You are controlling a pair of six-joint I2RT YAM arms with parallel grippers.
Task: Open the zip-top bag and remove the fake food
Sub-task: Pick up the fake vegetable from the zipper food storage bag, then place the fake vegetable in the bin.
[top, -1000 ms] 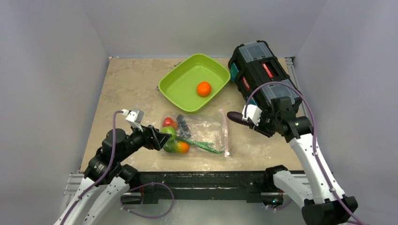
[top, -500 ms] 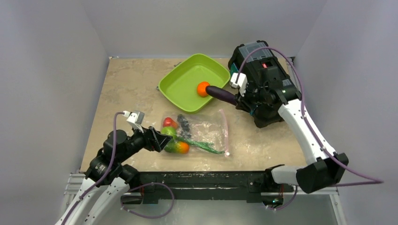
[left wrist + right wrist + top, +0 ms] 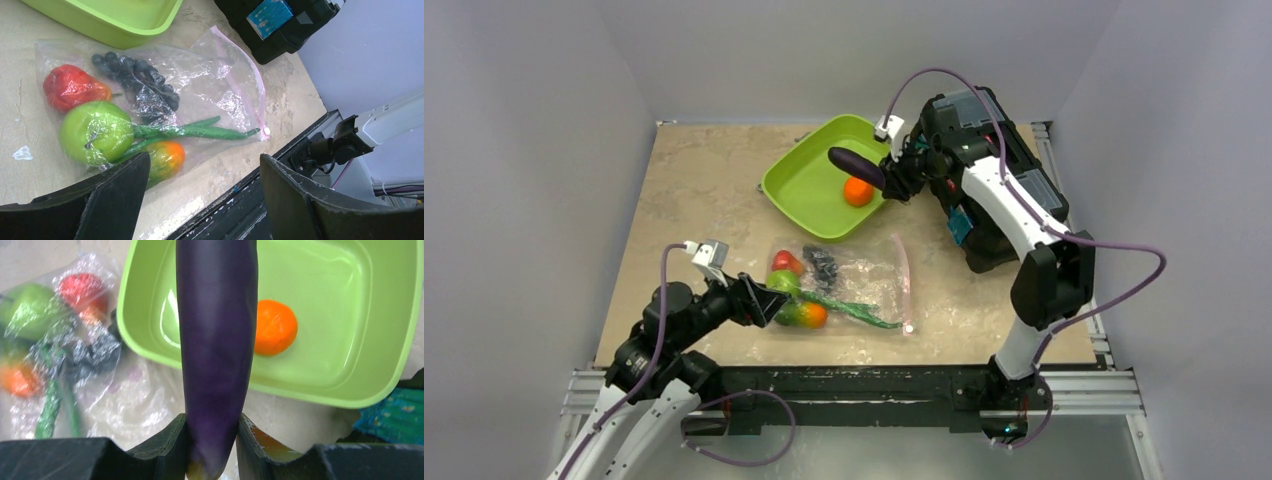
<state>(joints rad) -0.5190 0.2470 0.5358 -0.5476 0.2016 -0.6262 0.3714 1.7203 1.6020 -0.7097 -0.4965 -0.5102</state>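
The zip-top bag (image 3: 864,275) lies flat on the table, its pink zip strip (image 3: 250,75) at the right end. Inside it are a red pepper (image 3: 72,87), a green apple (image 3: 95,132), dark grapes (image 3: 135,75), a green pod (image 3: 200,132) and an orange-green fruit (image 3: 165,157). My left gripper (image 3: 204,162) stands open above the bag's left end, holding nothing. My right gripper (image 3: 212,435) is shut on the stem end of the purple eggplant (image 3: 216,340), which hangs over the green tray (image 3: 809,175). An orange (image 3: 858,190) sits in the tray.
A black toolbox (image 3: 984,170) stands at the back right, close behind my right arm. The tray's near corner almost touches the bag. The table's front metal rail (image 3: 280,170) runs just below the bag.
My right arm has carried the eggplant from right of the bag up and left to above the tray. The left arm and the bag have hardly moved.
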